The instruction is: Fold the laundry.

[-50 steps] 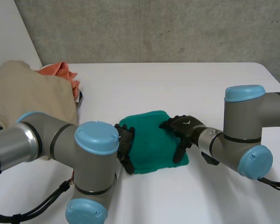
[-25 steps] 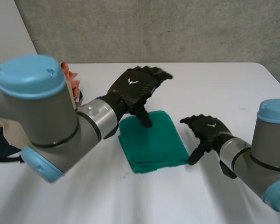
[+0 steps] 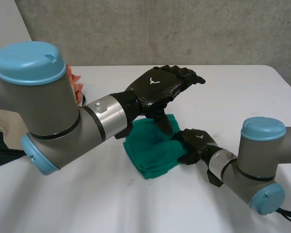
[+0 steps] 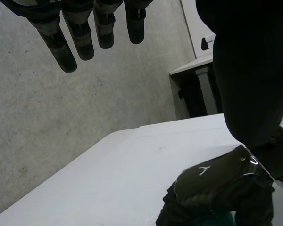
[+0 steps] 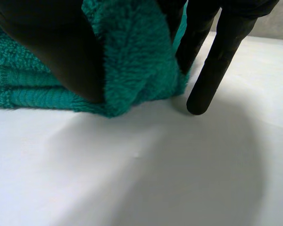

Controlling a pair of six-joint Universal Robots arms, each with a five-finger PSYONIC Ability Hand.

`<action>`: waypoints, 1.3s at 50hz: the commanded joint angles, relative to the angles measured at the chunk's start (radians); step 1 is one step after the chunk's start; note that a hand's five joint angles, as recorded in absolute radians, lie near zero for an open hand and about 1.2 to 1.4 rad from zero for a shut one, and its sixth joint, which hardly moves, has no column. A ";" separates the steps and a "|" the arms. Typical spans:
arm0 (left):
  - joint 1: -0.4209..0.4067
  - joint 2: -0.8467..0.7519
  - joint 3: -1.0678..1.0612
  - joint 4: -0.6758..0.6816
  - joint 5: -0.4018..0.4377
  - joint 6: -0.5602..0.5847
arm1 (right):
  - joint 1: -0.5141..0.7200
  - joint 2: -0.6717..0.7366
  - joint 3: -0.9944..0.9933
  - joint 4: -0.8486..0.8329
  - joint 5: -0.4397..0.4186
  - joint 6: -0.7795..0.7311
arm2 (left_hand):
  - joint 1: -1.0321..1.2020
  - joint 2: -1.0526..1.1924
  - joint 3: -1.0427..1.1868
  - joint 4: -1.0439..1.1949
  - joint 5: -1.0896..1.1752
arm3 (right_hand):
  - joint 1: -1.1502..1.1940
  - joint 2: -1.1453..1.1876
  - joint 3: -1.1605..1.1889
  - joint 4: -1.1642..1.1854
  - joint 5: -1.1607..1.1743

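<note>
Right hand [image 3: 196, 141] slid in and pinched the green towel's [image 3: 150, 151] right edge; left hand [image 3: 157, 87] hovered above it, unclenched.

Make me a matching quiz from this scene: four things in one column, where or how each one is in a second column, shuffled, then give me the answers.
Things:
1. left hand
2. right hand
3. green towel
4. orange cloth

States or places:
A. pinching the towel's edge
B. bunched at the left side of the table
C. raised above the towel, fingers straight
D. folded, on the table between the two arms

Pairs: 1-C, 2-A, 3-D, 4-B
</note>
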 commanded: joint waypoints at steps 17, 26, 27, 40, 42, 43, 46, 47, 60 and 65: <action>-0.002 0.021 0.009 0.000 -0.017 -0.007 | -0.298 0.158 -0.516 -0.061 0.255 0.015 | 0.032 0.017 0.010 0.021 -0.005 | 0.605 0.456 0.463 0.212 0.262; -0.008 0.030 0.033 0.000 -0.018 -0.008 | -0.455 0.428 -0.956 0.072 0.271 0.004 | 0.032 0.017 0.010 0.021 -0.005 | 0.605 0.456 0.463 0.212 0.262; -0.011 0.030 0.036 0.000 -0.018 -0.008 | -0.461 0.457 -1.003 0.111 0.271 0.004 | 0.032 0.017 0.010 0.021 -0.005 | 0.605 0.456 0.463 0.212 0.262; -0.016 0.029 0.041 0.000 -0.018 -0.008 | -0.551 0.666 -1.349 0.340 0.260 -0.003 | 0.032 0.017 0.010 0.021 -0.005 | 0.605 0.456 0.463 0.212 0.262; -0.016 0.029 0.041 0.000 -0.018 -0.008 | -0.553 0.664 -1.347 0.340 0.255 -0.003 | 0.032 0.017 0.010 0.021 -0.005 | 0.034 -0.114 -0.107 -0.359 -0.308; -0.018 0.029 0.041 0.000 -0.018 -0.008 | -0.553 0.663 -1.346 0.340 0.257 -0.005 | 0.032 0.017 0.010 0.021 -0.005 | -0.374 -0.523 -0.515 -0.767 -0.716; -0.019 0.029 0.041 0.000 -0.018 -0.008 | -0.554 0.641 -1.328 0.341 0.269 -0.011 | 0.032 0.017 0.010 0.021 -0.005 | -0.617 -0.766 -0.759 -1.010 -0.960; -0.022 0.029 0.041 0.000 -0.018 -0.008 | -0.554 0.634 -1.321 0.341 0.272 -0.014 | 0.032 0.017 0.010 0.021 -0.005 | -0.617 -0.766 -0.759 -1.010 -0.960; -0.025 0.033 0.026 -0.003 -0.020 -0.010 | -0.545 0.338 -0.923 0.239 0.413 -0.216 | 0.032 0.017 0.010 0.021 -0.005 | -0.617 -0.766 -0.759 -1.010 -0.960; -0.025 0.052 0.023 -0.005 -0.021 -0.010 | -0.544 0.168 -0.725 0.020 0.611 -0.394 | 0.032 0.017 0.010 0.021 -0.005 | -0.617 -0.766 -0.759 -1.010 -0.960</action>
